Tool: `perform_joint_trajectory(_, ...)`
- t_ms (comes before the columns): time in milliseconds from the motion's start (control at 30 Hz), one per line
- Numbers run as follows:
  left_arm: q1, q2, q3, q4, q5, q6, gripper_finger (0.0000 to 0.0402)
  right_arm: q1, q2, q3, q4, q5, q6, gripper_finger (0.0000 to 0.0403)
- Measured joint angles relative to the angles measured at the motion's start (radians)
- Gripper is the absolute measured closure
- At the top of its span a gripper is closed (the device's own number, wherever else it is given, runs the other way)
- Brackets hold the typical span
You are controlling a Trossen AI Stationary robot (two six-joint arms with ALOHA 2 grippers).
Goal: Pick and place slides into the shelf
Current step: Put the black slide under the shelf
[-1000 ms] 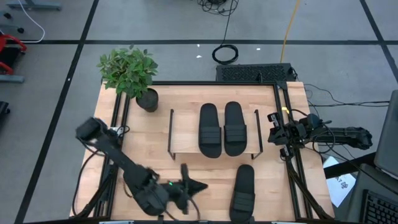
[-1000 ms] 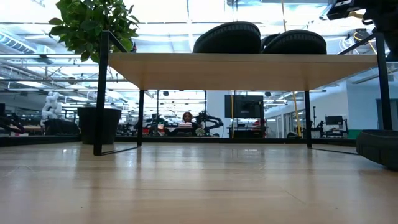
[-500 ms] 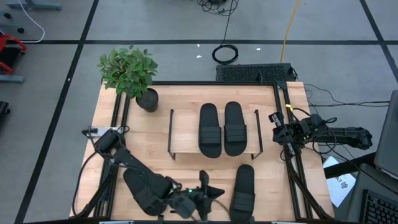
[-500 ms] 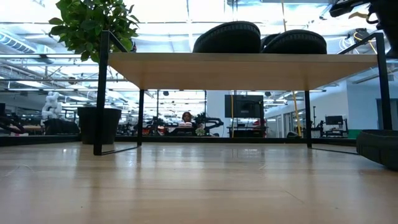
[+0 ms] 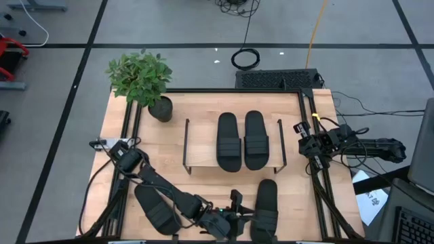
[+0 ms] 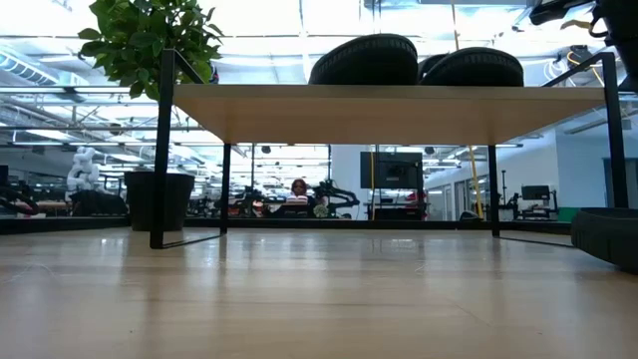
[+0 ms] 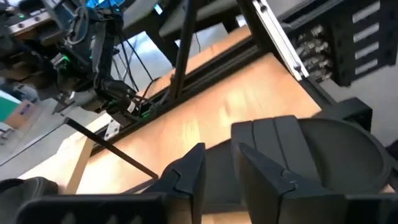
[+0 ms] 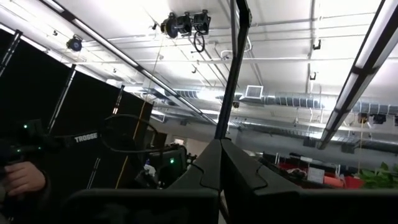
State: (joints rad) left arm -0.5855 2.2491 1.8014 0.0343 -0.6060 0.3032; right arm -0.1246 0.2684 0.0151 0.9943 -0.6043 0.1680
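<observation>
A light wooden table (image 5: pixel 203 108) stands on a grey floor marked with dark lines. At its near edge the left gripper (image 5: pixel 235 218) reaches low toward a black slide (image 5: pixel 265 207) lying on the tabletop just beside it; its fingers (image 7: pixel 186 171) stand a little apart, with the slide's strap (image 7: pixel 273 134) right ahead, and nothing seems to be held, though the gap is hard to judge. Another slide (image 5: pixel 152 209) lies under the left arm. Farther back, the shelf (image 5: pixel 203 146) carries two slides (image 5: pixel 241 140) side by side on its top board. The right gripper (image 5: pixel 303 146) waits at the table's right edge, fingers (image 8: pixel 214 168) pressed together, empty. A potted plant (image 5: pixel 141 78) occupies the far left corner.
</observation>
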Motion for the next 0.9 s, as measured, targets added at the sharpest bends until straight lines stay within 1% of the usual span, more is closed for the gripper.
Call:
perform_joint_trajectory(100, -0.011, 0.005, 0.028, -0.032, -0.053, 0.015, 0.0290, 0.000, 0.000, 0.000, 0.000, -0.001, 0.004, 0.0403)
perform_joint_trajectory(133, -0.018, 0.003, 0.034, -0.044, -0.105, 0.016, 0.0287, 0.000, 0.000, 0.000, 0.000, -0.001, 0.004, 0.0403)
perform_joint_trajectory(167, -0.029, -0.003, 0.036, -0.059, -0.179, 0.016, 0.0284, 0.000, 0.000, 0.000, 0.000, -0.001, 0.004, 0.0403)
perform_joint_trajectory(267, -0.073, -0.018, 0.036, -0.090, -0.441, 0.018, 0.0278, 0.000, 0.000, 0.000, -0.001, -0.002, 0.013, 0.0403)
perform_joint_trajectory(300, -0.087, -0.027, 0.036, -0.107, -0.503, 0.020, 0.0276, 0.000, 0.000, 0.000, 0.000, -0.002, 0.018, 0.0403)
perform_joint_trajectory(333, -0.100, -0.037, 0.036, -0.126, -0.534, 0.020, 0.0274, 0.000, 0.000, 0.000, 0.000, -0.002, 0.023, 0.0403)
perform_joint_trajectory(367, -0.112, -0.044, 0.037, -0.142, -0.540, 0.018, 0.0273, 0.000, 0.000, 0.000, 0.000, -0.002, 0.026, 0.0403)
perform_joint_trajectory(500, -0.144, -0.051, 0.038, -0.196, -0.533, -0.028, 0.0268, 0.000, 0.000, 0.000, 0.000, -0.001, 0.026, 0.0403)
perform_joint_trajectory(533, -0.147, -0.051, 0.037, -0.207, -0.511, -0.048, 0.0268, 0.000, 0.000, 0.000, 0.000, -0.001, 0.027, 0.0403)
perform_joint_trajectory(600, -0.147, -0.052, 0.037, -0.207, -0.434, -0.100, 0.0268, 0.000, 0.000, 0.000, 0.000, -0.001, 0.030, 0.0403)
perform_joint_trajectory(700, -0.120, -0.050, 0.037, -0.216, -0.250, -0.188, 0.0268, 0.000, 0.000, 0.000, -0.001, -0.001, 0.030, 0.0403)
perform_joint_trajectory(733, -0.107, -0.046, 0.037, -0.216, -0.206, -0.211, 0.0268, 0.000, 0.000, 0.000, -0.001, -0.001, 0.030, 0.0403)
perform_joint_trajectory(833, -0.074, -0.032, 0.037, -0.228, -0.126, -0.256, 0.0268, 0.000, 0.000, 0.000, -0.004, -0.001, 0.030, 0.0403)
perform_joint_trajectory(900, -0.057, -0.026, 0.037, -0.225, -0.053, -0.264, 0.0268, 0.000, 0.000, 0.000, -0.005, -0.001, 0.030, 0.0403)
